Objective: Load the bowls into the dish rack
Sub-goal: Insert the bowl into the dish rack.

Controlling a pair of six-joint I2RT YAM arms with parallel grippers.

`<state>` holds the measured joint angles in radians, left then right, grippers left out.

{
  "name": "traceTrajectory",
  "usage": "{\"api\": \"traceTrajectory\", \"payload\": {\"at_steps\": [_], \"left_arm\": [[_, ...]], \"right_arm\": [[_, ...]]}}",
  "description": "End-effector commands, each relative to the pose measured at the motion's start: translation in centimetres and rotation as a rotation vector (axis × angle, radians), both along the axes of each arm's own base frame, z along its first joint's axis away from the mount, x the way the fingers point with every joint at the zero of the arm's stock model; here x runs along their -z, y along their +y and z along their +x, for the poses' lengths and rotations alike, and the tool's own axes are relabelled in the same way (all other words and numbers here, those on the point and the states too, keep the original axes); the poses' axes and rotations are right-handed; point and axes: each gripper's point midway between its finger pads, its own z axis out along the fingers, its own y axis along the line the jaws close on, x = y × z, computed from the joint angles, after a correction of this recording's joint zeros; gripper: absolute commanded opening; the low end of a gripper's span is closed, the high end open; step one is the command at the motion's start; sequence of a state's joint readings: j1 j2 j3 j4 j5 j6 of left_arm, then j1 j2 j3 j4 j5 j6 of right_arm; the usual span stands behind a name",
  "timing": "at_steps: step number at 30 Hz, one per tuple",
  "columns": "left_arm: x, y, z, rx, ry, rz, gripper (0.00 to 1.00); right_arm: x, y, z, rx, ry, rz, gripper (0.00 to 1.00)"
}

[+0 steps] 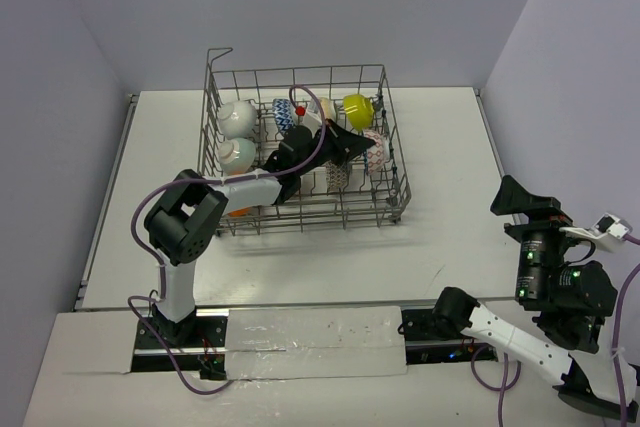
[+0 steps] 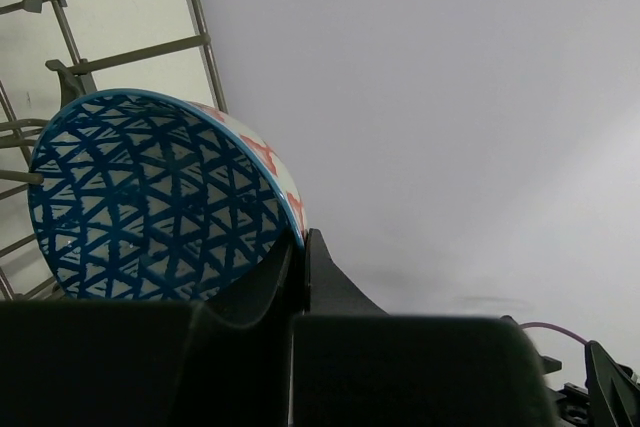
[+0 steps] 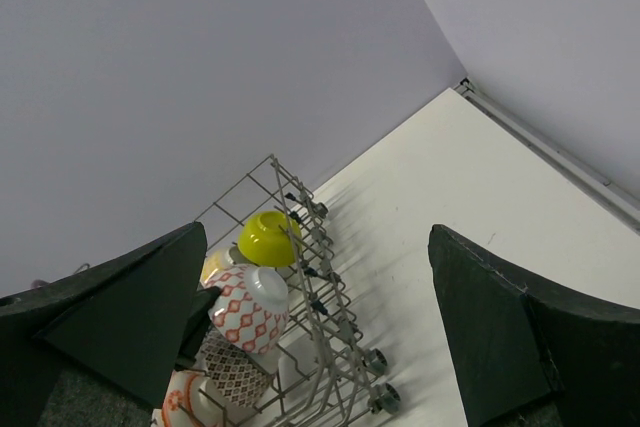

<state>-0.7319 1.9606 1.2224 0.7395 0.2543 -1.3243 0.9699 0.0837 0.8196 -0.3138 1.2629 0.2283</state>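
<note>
Left wrist view: left gripper (image 2: 303,247) pinching blue patterned bowl (image 2: 150,207) by rim, bowl standing on edge among rack (image 2: 195,7) wires, hollow facing camera. Right gripper (image 3: 318,287) hanging spread wide, well apart from rack; left arm nearer.

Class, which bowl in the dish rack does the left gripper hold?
The bowl with blue lattice inside and red pattern outside: the left gripper pinches its rim; the lime bowl and white bowls sit free.

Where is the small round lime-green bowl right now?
In the top view, the lime-green bowl sits in the far right corner of the grey wire dish rack, just beyond a red-and-white patterned bowl.
</note>
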Motion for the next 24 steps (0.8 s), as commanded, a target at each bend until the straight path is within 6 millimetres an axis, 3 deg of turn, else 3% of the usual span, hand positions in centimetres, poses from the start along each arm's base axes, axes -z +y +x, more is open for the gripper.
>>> {"api": "traceTrajectory", "payload": {"at_steps": [1, 9, 24], "left_arm": [[-0.4, -0.1, -0.8, 0.022, -0.042, -0.035, 0.0], [1.0, 0.4, -1.1, 0.012, -0.02, 0.015, 0.0], [3.4, 0.7, -0.4, -0.014, 0.035, 0.095, 0.21]], "right_arm": [[0.0, -0.5, -0.1, 0.02, -0.006, 0.037, 0.99], [0.0, -0.5, -0.1, 0.015, -0.007, 0.042, 0.99], [0.1, -0.9, -0.3, 0.009, -0.011, 0.063, 0.99]]}}
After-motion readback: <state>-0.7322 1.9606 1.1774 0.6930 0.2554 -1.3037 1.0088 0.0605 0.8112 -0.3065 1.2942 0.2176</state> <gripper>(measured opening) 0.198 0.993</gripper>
